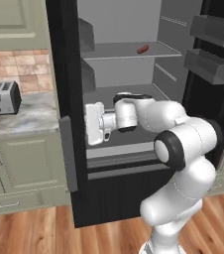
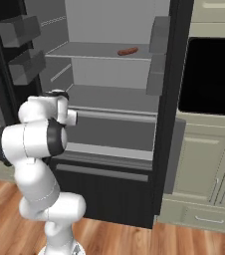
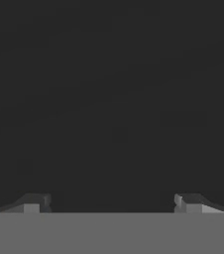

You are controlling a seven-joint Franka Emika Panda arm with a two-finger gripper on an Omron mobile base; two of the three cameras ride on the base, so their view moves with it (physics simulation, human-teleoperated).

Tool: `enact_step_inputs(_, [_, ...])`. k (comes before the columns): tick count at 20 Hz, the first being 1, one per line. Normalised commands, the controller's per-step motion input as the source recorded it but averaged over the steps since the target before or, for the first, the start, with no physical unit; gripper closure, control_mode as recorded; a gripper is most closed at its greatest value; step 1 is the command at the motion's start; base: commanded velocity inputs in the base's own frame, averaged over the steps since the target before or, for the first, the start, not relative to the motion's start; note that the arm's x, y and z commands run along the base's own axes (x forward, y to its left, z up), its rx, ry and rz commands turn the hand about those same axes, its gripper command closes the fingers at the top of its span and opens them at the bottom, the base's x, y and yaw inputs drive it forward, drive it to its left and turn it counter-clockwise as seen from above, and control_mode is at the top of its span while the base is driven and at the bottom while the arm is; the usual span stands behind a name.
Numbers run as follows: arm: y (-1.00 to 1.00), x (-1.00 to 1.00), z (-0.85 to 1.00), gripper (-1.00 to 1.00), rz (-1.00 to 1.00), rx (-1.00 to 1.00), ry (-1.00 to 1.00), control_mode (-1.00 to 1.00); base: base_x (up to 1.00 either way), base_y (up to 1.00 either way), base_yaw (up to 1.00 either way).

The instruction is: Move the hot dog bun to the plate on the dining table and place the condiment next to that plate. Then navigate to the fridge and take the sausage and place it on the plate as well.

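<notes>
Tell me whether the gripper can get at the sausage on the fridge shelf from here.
Probably yes. The fridge stands open, the sausage lies alone on its shelf, and the gripper is open and empty, though it sits well below that shelf.

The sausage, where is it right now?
The sausage lies alone on the upper shelf inside the open fridge, toward the shelf's right side in both base views, well above the robot's arm.

Arm (image 1: pixel 183 149): we see it folded at the elbow, forearm level, hand turned sideways.
Gripper (image 3: pixel 112 203): our fingers (image 3: pixel 34 202) stand wide apart, holding nothing.
</notes>
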Motion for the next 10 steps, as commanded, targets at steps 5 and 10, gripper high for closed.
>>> enact_step_inputs(5, [0.88,-0.25,-0.12,-1.00,0.11,-0.02,-0.01,-1.00,0.00,0.00,0.00])
enact_step_inputs(10, [0.18,-0.10,-0.10,-1.00,0.00,-0.08,-0.03,-1.00,0.00,0.00,0.00])
